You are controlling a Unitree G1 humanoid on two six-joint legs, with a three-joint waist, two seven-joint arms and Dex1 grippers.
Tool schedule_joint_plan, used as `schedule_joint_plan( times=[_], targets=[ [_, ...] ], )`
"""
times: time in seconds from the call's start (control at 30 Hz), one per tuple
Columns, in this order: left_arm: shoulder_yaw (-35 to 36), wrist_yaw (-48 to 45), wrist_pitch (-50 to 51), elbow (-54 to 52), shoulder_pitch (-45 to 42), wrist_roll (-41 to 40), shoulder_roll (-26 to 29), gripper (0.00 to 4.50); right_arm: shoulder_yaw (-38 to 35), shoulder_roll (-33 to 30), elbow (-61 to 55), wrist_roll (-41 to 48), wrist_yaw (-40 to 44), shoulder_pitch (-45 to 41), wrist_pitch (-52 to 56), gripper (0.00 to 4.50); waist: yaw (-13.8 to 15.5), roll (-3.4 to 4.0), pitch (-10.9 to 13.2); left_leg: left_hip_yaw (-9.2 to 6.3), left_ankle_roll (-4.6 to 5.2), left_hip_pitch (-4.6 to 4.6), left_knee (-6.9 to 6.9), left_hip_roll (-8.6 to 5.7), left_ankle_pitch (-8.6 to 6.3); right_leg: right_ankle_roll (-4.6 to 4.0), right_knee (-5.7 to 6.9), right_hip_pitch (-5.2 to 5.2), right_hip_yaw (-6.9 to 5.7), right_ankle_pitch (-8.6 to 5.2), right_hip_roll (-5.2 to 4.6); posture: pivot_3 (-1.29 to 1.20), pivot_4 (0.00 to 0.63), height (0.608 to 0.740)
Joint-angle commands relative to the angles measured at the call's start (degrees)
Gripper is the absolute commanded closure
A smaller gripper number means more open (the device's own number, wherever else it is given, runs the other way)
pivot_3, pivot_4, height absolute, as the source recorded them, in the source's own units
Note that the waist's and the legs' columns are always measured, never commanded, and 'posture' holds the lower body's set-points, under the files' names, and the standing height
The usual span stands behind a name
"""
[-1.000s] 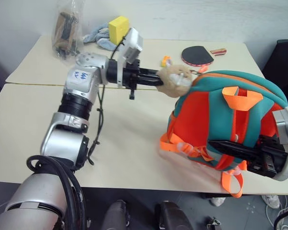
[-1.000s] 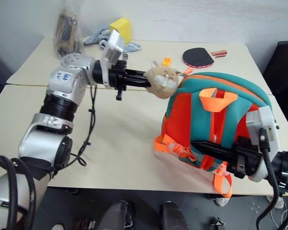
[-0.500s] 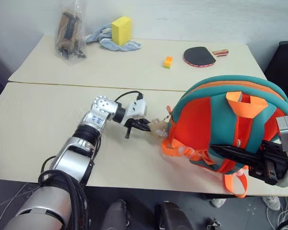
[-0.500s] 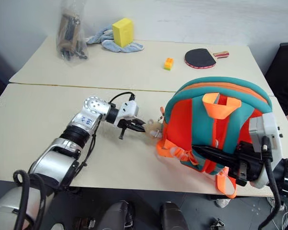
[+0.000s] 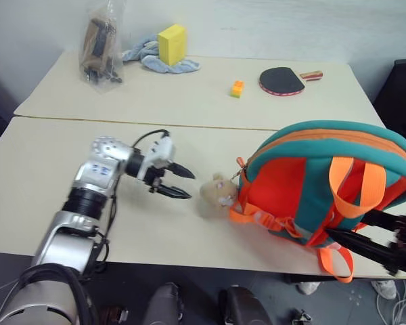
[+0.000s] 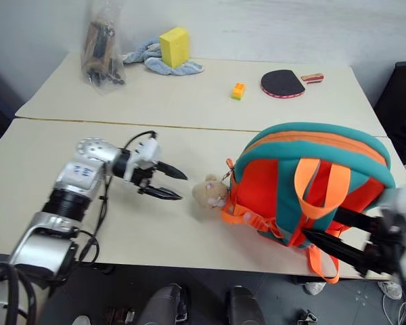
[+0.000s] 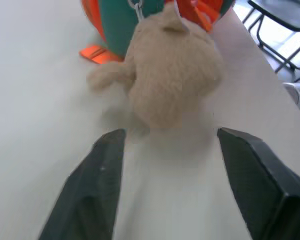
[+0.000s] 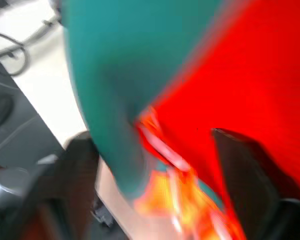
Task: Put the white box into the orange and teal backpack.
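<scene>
Backpack [image 5: 325,186] lying on the near tabletop [image 5: 47,169] toward the right, orange body with teal trim uppermost, orange loops [image 5: 355,189] across its near face. Tan plush toy [image 5: 216,195] lying on the tabletop at the backpack's left edge, joined to it by a small clip. Left claw [image 5: 183,184] low over the tabletop just left of the toy, pointing at it, fingers spread and empty, apart from the toy; in the left wrist view both black fingers [image 7: 97,185] seen wide apart with the toy [image 7: 172,75] ahead between them, not touching. Right claw [image 6: 331,233] at the backpack's near right corner, beside the orange straps; fingers spread, one above the other, with a visible gap; contact with the fabric cannot be told. In the right wrist view, teal and orange fabric [image 8: 200,75] very close in front, blurred. White box seen nowhere on the tabletop; whether inside the backpack cannot be told. On the far tabletop: clear bag [image 5: 100,47] with dark contents, yellow block [image 5: 170,42] resting on a blue cloth [image 5: 143,54], small orange brick [image 5: 237,89], paddle [image 5: 281,80].
</scene>
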Motion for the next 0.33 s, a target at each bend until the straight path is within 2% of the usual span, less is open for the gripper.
schedule_joint_plan(
  times=[0.03,0.07,0.13,0.2,0.33],
  targets=[
    [5.49,-4.54,8.12,-5.29,-1.64,-6.54,5.44,0.23,-13.01,-1.83,9.17,-3.15,10.84,4.91,0.48,0.00,0.07,-0.01,0.00,0.00,0.01,0.06,-0.02,0.00,-0.01,0.00,-0.05,0.08,-0.01,0.00,-0.01,0.00,0.150,0.740],
    [6.74,-4.65,9.88,-5.97,-2.22,-8.00,7.16,0.04,-15.42,-2.74,12.59,-5.35,13.67,6.59,-0.29,0.00,0.13,-0.01,0.01,0.00,0.09,0.17,-0.05,-0.02,-0.07,0.00,-0.13,0.22,0.00,0.00,-0.03,0.00,0.150,0.740],
    [9.13,-4.49,13.49,-6.04,-3.85,-10.81,9.92,0.04,-18.87,-4.59,18.81,-8.82,17.34,8.15,-1.81,0.00,0.15,-0.03,0.01,0.00,0.35,0.71,-0.35,-0.07,-0.24,0.00,-0.57,0.81,-0.03,0.00,-0.10,0.00,0.150,0.740],
    [11.51,-3.18,15.82,-5.09,-5.46,-13.21,11.21,0.04,-20.70,-6.06,23.00,-9.66,18.57,7.49,-1.62,0.00,0.11,-0.04,0.00,0.00,0.42,0.83,-0.53,-0.12,-0.30,0.00,-0.71,0.92,-0.04,0.00,-0.16,0.00,0.150,0.740],
    [12.79,1.36,16.06,-6.90,-4.76,-13.99,10.41,0.04,-18.99,-6.41,25.22,-9.83,18.02,3.70,-0.77,0.00,0.08,-0.02,0.00,0.00,0.34,0.85,-0.63,-0.15,-0.26,0.00,-0.70,0.87,-0.04,0.00,-0.19,0.00,0.150,0.740]
  ],
)
